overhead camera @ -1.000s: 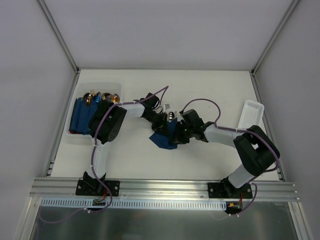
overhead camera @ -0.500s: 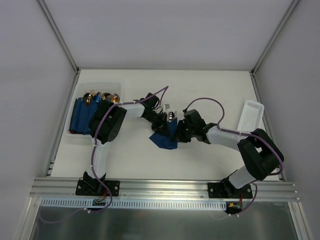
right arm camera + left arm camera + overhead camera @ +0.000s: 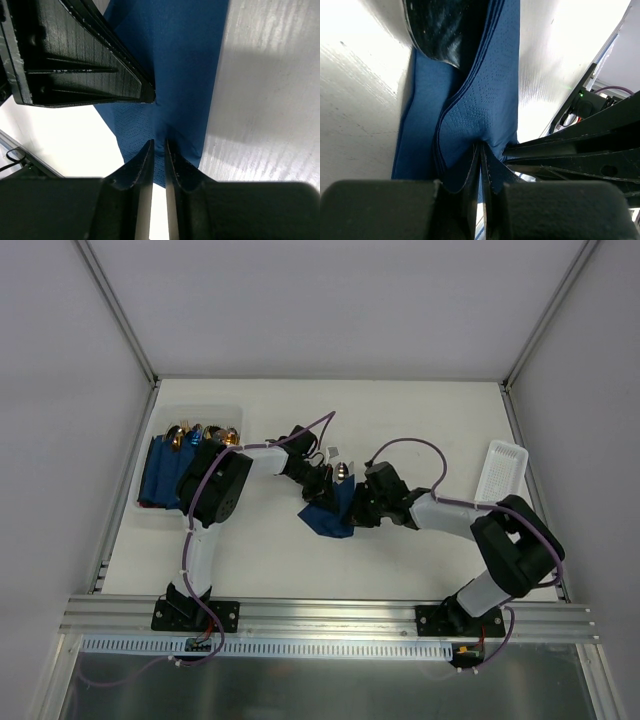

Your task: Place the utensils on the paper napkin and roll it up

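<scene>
The dark blue paper napkin (image 3: 328,518) lies crumpled mid-table under both grippers. My left gripper (image 3: 325,484) is shut on a raised fold of the napkin (image 3: 485,100). My right gripper (image 3: 356,502) faces it from the right, its jaws closed to a thin slit with nothing pinched between the tips. The left gripper's fingers (image 3: 75,60) almost touch my right tips. A silver utensil head (image 3: 344,472) shows just above the napkin between the grippers. A dark glossy rounded shape (image 3: 437,30) lies on the napkin; it may be a spoon bowl.
A clear bin (image 3: 150,515) at the left holds dark blue bundles with copper-gold tips (image 3: 190,435). A white tray (image 3: 502,472) sits at the right edge. A small white piece (image 3: 335,452) lies behind the grippers.
My right gripper has edged slightly left toward the left gripper over the napkin. The left arm and the napkin have barely moved.
</scene>
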{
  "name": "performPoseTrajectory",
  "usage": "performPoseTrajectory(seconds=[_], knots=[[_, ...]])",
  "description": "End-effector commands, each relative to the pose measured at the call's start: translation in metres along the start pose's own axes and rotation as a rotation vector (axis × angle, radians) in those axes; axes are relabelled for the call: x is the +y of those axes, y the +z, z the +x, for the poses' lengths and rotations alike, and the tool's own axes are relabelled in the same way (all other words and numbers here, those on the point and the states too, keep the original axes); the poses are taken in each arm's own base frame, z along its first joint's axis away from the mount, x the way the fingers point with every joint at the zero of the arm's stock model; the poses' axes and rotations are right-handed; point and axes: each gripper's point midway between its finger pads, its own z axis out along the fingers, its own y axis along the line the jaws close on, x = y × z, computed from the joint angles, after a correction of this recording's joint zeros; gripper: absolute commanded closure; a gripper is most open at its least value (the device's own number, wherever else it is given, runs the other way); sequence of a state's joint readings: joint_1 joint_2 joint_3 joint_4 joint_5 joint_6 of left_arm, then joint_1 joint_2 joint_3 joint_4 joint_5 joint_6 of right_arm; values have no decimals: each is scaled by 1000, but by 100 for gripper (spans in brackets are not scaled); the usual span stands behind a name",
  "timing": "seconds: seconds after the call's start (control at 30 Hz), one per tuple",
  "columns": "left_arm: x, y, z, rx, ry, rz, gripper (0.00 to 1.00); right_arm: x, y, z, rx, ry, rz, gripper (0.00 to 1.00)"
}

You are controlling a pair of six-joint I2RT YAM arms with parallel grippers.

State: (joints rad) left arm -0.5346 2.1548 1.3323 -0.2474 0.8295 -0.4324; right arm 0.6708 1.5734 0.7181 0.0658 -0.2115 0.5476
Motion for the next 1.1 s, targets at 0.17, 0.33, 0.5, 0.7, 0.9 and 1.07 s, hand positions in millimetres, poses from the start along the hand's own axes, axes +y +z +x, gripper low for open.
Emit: performPoseTrajectory(seconds=[0.17, 0.33, 0.5, 0.7, 0.9, 1.07], knots=[[27, 3, 3, -13, -23, -87, 96, 16, -30, -37, -149, -45, 44, 80], [27, 3, 3, -11, -19, -86, 96, 33, -36, -73, -235, -24, 28, 82], [28, 4, 4, -6, -29, -81, 96, 33, -24, -84, -235, 11, 32, 85], [28, 4, 4, -7, -29, -81, 96, 30, -4, -90, -223, 38, 16, 86], [27, 3, 5, -6, -27, -80, 96, 34, 10, -91, -213, 66, -23, 86], [30, 2, 5, -9, -32, -81, 96, 38, 9, -95, -221, 63, -36, 86]])
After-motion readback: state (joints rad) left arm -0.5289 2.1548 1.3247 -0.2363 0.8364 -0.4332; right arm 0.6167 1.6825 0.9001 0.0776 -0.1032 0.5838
